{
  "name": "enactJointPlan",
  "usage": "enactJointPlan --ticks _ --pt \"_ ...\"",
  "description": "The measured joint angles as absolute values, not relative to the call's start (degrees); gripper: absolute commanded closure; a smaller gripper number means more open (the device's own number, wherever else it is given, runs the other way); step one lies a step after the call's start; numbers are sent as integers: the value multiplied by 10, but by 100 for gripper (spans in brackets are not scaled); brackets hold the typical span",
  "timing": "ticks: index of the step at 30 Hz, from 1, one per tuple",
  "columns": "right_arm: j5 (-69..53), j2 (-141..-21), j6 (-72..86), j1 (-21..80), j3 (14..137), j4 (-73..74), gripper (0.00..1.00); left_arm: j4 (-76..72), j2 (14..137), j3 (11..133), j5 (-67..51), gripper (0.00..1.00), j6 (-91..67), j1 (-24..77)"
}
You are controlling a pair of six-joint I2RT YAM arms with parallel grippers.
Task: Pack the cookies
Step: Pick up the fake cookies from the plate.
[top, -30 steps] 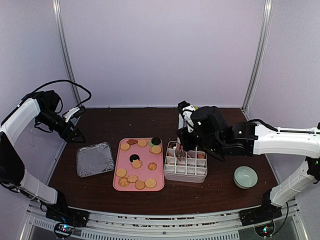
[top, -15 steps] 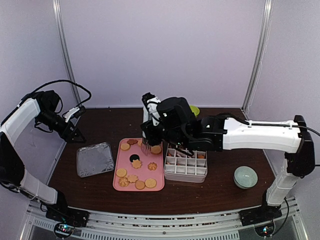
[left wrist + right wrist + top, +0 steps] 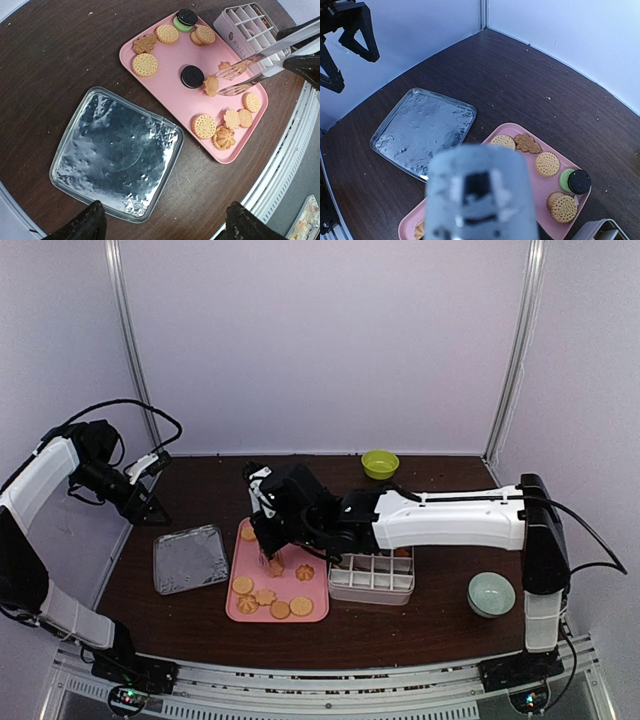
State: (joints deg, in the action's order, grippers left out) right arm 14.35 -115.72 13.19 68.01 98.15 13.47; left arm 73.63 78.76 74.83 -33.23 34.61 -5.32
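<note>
The cookies (image 3: 266,596) lie on a pink tray (image 3: 288,585): tan round and flower ones (image 3: 145,64), and two black ones (image 3: 192,76). My right gripper (image 3: 268,543) reaches left over the tray and is shut on metal tongs (image 3: 255,70). The tong tips straddle a small flower cookie (image 3: 211,85). In the right wrist view the blurred tongs (image 3: 480,195) hide my fingers; cookies (image 3: 547,164) show behind them. My left gripper (image 3: 150,506) is open and empty, raised at the far left, with its fingertips (image 3: 90,225) by the foil tray's far left corner.
A white divided box (image 3: 372,575) with a few cookies stands right of the pink tray. A foil tray (image 3: 190,558) lies to its left. A green bowl (image 3: 380,463) is at the back, a pale bowl (image 3: 491,594) at the front right.
My right arm has swung left with the tongs, from over the white box to over the middle of the pink tray. The left arm has not moved.
</note>
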Motion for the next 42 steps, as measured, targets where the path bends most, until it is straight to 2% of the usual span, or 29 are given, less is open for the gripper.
enactJointPlan --ticks 13,25,42 --pt "133 -1186 132 670 999 135 63 736 788 748 -332 15 346 -53" --pt "143 -1189 132 670 995 135 59 736 788 748 -332 15 346 -53" --pt "122 -1189 135 672 994 135 60 736 788 748 -332 15 346 -53"
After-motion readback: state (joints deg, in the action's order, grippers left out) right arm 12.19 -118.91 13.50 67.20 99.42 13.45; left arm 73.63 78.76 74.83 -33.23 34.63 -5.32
